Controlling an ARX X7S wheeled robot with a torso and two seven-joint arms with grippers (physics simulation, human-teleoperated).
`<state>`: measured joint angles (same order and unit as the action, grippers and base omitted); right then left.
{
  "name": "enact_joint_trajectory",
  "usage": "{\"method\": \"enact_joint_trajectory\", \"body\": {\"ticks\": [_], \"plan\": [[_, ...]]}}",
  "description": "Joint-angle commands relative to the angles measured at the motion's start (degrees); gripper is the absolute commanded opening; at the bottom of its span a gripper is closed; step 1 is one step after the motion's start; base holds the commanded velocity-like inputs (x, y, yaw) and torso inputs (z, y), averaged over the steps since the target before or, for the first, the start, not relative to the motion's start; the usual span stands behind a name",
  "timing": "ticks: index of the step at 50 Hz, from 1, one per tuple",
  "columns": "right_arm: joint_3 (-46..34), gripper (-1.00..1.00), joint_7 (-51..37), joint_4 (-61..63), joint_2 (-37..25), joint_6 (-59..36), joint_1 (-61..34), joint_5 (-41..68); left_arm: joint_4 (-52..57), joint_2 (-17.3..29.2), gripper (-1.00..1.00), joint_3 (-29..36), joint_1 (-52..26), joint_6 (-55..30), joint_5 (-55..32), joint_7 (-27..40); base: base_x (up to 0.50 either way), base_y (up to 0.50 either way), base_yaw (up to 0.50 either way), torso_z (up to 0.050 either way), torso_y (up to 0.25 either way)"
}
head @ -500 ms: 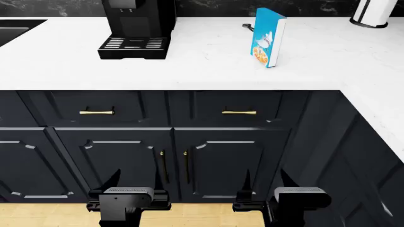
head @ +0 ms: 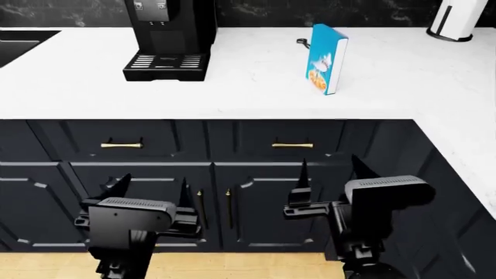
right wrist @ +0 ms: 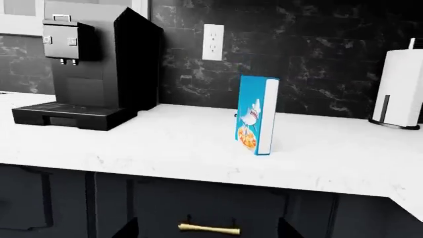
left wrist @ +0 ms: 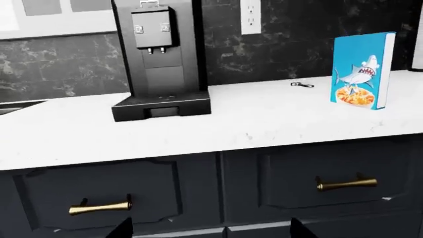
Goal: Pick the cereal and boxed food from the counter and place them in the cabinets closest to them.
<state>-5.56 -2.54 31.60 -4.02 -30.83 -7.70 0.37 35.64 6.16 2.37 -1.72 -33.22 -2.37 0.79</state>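
Left wrist view: the cereal (left wrist: 361, 70) stands upright on the counter (left wrist: 251, 124), right of the coffee machine (left wrist: 158, 59). Head view: left gripper (head: 151, 203) and right gripper (head: 329, 177) hang before the dark cabinets (head: 271, 192), fingers spread, empty. Right wrist view: cereal box near a paper towel roll (right wrist: 399, 89)

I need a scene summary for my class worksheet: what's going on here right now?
Nothing is being handled yet. The left gripper and right gripper both hang open and empty in front of the dark lower cabinets. The cereal stands upright on the counter, with a coffee machine on its left. Boxed food is in view.
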Motion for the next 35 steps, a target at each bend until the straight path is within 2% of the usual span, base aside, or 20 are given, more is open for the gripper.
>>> {"method": "enact_joint_trajectory", "body": {"ticks": [1,16,18,20,21,28,35], "plan": [[-2.5,1.0,-1.1,16.8,-1.5,-18.5,-7.2,-0.7,18.9,2.5,1.0,-0.7,-6.1,-18.9,-1.5,0.1,0.0,0.0,0.0,0.05,0.0],[0.8,1.0,1.5,28.4,-6.7,-35.1,-14.0,-2.8,24.0,6.5,1.0,-2.6,-13.6,-29.5,-1.5,0.7,0.0,0.0,0.0,0.05,0.0],[1.3,1.0,7.7,28.4,-5.1,-35.9,-15.2,-9.7,24.2,7.3,1.0,-3.1,-13.8,-29.9,-1.7,1.2,0.0,0.0,0.0,0.05,0.0],[0.5,1.0,24.5,28.4,2.7,-35.4,-16.6,-26.9,24.3,8.2,1.0,-3.7,-13.7,-29.9,-3.0,2.1,0.0,0.0,0.0,0.05,0.0],[0.4,1.0,30.0,28.4,4.0,-35.7,-17.7,-35.5,24.3,9.0,1.0,-4.0,-13.6,-29.9,-4.2,3.1,0.0,0.0,0.0,0.05,0.0],[-1.5,1.0,40.4,28.4,4.0,-37.0,-21.0,-47.4,24.3,19.1,1.0,-5.4,-13.7,-28.9,-22.3,17.9,0.04,0.0,0.0,0.05,0.0],[-4.1,1.0,50.7,28.0,2.8,-39.4,-25.3,-58.5,24.2,24.1,1.0,-6.2,-16.2,-30.7,-29.9,23.5,0.28,0.2,0.0,0.05,0.0]]}}
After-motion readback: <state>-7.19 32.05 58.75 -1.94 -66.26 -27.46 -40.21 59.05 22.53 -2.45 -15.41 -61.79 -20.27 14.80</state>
